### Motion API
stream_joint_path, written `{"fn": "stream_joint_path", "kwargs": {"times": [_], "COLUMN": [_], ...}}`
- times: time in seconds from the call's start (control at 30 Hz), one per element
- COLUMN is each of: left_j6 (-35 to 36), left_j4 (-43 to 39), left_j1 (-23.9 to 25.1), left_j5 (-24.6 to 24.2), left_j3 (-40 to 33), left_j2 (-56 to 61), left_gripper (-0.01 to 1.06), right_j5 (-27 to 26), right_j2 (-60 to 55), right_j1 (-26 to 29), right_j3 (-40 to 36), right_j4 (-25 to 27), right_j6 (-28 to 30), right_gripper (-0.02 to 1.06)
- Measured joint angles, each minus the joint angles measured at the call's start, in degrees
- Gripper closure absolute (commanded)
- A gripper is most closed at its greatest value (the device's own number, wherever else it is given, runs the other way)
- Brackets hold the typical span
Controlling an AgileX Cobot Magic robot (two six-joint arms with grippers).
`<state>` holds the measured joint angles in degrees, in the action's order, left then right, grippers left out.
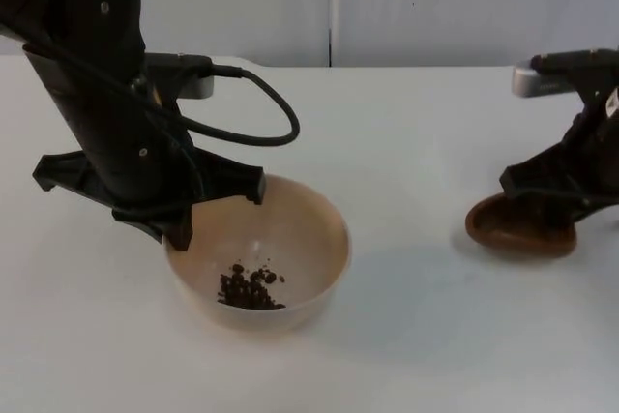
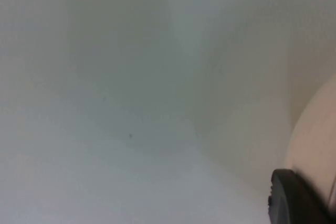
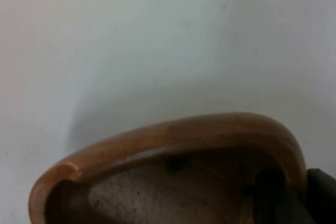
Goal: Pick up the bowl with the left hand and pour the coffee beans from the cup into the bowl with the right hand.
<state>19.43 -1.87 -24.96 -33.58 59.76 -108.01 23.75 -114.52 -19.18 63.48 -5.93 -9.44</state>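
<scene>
Gripping the near-left rim of the bowl (image 1: 290, 239), the left hand (image 1: 184, 224) comes down from the left arm with one dark fingertip hooked over the rim edge, so it is pinching the bowl wall; the pale, cream-coloured bowl sits directly under and just to the right of this hand, on or just above the white tabletop (image 1: 406, 142), which of the two cannot be told. Inside the bowl, below and to the right of the left hand's fingertip, lies a small heap of dark coffee beans (image 1: 250, 289) on the bowl floor. In the left wrist view the bowl's pale wall (image 2: 315, 140) curves up beside the black fingertip (image 2: 294, 198), touching it. Well apart from the left hand, across the tabletop, the right hand (image 1: 556, 202) is closed on the brown cup (image 1: 520, 227), which is open side up beneath that hand, its rounded body low at the tabletop. In the right wrist view the cup's tan rim (image 3: 173, 137) arches just ahead of the right hand, with a dark fingertip (image 3: 273, 198) pressed inside the cup against its wall; the cup's brown, speckled inner wall (image 3: 157, 198) shows there.
</scene>
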Motion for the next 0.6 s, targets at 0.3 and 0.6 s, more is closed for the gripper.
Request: {"fn": "stream_joint_path", "kwargs": {"times": [0.3,0.6], "left_j6": [0.0,0.0], "left_j4": [-1.2,-3.1], "left_j1": [0.0,0.0], "left_j5": [1.0,1.5], "left_j3": [0.0,0.0], "left_j2": [0.0,0.0], "left_gripper": [1.05,1.05], "right_j5": [-0.6,-0.6], "right_j2": [-1.3,-1.4], "right_j1": [0.0,0.0], "right_j3": [0.0,0.0], "right_j4": [0.1,0.1], "right_j6": [0.0,0.0], "right_gripper": [1.05,1.05]}}
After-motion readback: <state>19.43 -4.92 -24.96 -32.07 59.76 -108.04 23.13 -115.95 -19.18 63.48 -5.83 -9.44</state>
